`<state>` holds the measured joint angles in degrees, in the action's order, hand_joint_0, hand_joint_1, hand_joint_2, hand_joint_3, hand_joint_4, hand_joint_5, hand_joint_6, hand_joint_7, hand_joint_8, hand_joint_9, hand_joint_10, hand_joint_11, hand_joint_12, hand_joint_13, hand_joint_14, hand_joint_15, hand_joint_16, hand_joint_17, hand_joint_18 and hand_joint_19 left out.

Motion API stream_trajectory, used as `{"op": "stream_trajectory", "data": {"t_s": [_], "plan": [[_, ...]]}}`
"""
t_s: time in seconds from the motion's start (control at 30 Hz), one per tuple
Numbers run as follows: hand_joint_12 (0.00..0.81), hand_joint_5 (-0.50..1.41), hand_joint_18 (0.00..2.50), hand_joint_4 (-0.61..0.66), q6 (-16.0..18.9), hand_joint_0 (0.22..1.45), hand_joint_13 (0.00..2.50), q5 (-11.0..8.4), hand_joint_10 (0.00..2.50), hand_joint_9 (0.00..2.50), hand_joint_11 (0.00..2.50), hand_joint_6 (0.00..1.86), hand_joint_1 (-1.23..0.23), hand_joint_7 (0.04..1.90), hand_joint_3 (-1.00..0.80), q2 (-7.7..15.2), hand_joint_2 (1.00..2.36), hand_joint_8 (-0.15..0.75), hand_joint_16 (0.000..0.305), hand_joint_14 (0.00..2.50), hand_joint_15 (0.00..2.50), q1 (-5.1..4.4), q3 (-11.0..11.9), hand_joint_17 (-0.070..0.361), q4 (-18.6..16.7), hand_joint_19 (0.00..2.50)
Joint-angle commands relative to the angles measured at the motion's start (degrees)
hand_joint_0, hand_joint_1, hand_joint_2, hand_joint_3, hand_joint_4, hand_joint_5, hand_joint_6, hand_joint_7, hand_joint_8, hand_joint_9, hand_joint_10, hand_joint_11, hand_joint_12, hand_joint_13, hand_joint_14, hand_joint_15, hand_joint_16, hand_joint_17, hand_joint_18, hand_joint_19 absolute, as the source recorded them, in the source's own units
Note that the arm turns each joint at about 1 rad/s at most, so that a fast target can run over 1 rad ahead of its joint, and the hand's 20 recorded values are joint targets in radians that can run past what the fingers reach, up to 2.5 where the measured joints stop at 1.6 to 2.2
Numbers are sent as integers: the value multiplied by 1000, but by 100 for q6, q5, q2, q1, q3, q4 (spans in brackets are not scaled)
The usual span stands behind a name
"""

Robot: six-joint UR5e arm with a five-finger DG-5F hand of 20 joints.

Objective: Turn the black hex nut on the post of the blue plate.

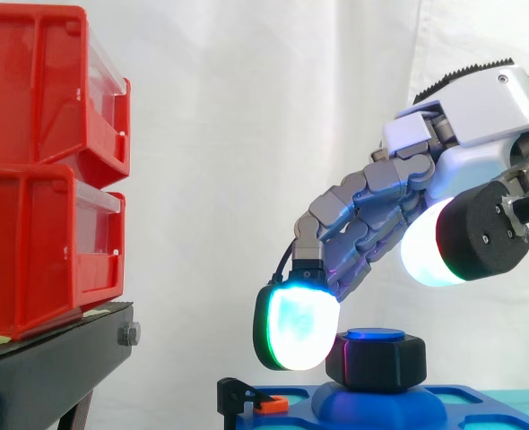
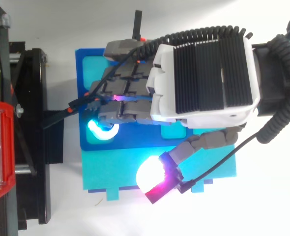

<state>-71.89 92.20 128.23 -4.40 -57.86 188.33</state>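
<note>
The black hex nut (image 1: 377,360) sits on a blue-topped post (image 1: 375,334) rising from the blue plate (image 1: 480,408). My hand (image 1: 480,116) reaches in from the right and slopes down to the left, its fingers stretched out and only gently bent. One cyan-green glowing fingertip (image 1: 296,327) rests against the nut's left side. The thumb pad (image 1: 426,246) glows white and hangs above and to the right of the nut, apart from it. From above, the hand (image 2: 204,78) covers the nut; the blue plate (image 2: 83,98) shows around it.
Two stacked red bins (image 1: 40,161) stand on a black stand (image 1: 49,367) at the left. A small black clip with an orange piece (image 1: 247,399) sits at the plate's left edge. A teal base (image 2: 110,172) lies beside the blue plate.
</note>
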Motion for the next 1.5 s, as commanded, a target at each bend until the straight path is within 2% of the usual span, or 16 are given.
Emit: {"op": "stream_trajectory", "data": {"t_s": [0.0, 0.47, 0.67, 1.03, 1.13, 1.17, 1.47], "plan": [[389, -182, 192, 232, 0, 475, 440, 0, 0, 408, 0, 503, -405, 803, -500, 0, 1000, 264, 59, 4, 105, 18, -6, 132, 28, 199], [390, -182, 193, 233, -18, 475, 441, 53, 0, 409, 0, 502, -405, 803, -500, 0, 1000, 264, 58, 6, 111, 88, -6, 132, 37, 198], [390, -182, 193, 231, -70, 476, 442, 123, 0, 408, 0, 503, -405, 803, -500, 0, 1000, 264, 58, 4, 105, 158, 2, 132, 19, 191], [389, -182, 194, 235, -167, 476, 441, 422, 0, 409, 0, 502, -406, 801, -500, 0, 1000, 264, 58, 4, 102, 413, -6, 131, -7, 190], [388, -182, 194, 232, -176, 476, 440, 475, 0, 410, 0, 503, -407, 802, -500, 9, 1000, 265, 58, 4, 102, 448, -6, 131, -7, 190], [388, -182, 193, 233, -202, 475, 440, 545, 0, 410, 0, 503, -407, 799, -500, 0, 1000, 264, 58, 4, 101, 528, -6, 132, 2, 191], [388, -182, 196, 229, -290, 476, 441, 721, 0, 409, 0, 503, -407, 799, -500, 0, 1000, 264, 58, 4, 105, 677, -15, 131, -7, 190]]}}
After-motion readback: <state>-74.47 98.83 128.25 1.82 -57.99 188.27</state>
